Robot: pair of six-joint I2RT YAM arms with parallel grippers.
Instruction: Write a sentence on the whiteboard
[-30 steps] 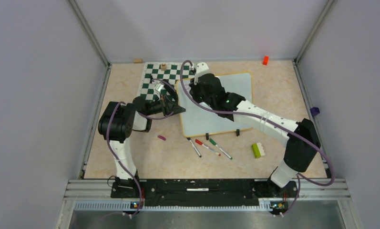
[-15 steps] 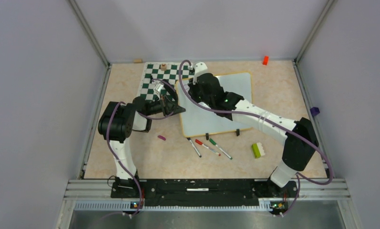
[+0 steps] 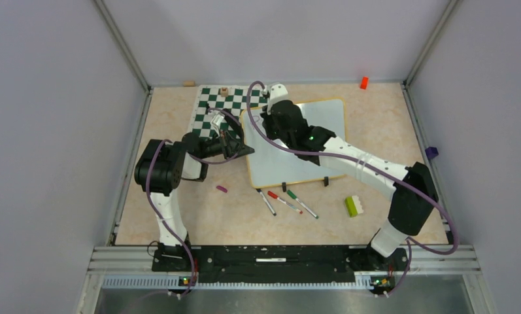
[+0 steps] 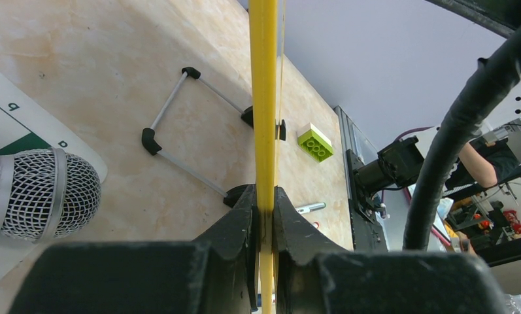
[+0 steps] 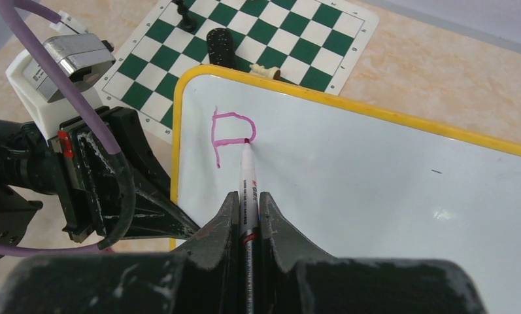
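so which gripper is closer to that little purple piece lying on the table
Left. The left gripper clamps the whiteboard by its left rim, just beyond the purple piece. The right gripper holds a marker over its far-left corner, farther away.

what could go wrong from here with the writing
1. The left gripper pinches only the thin yellow rim of the whiteboard. Pen pressure might pivot the board and skew the strokes.
2. The right gripper holds the marker between narrow fingertips, with its tip down on the unfinished first letter. The marker could tilt or slip in the grip and break the line.
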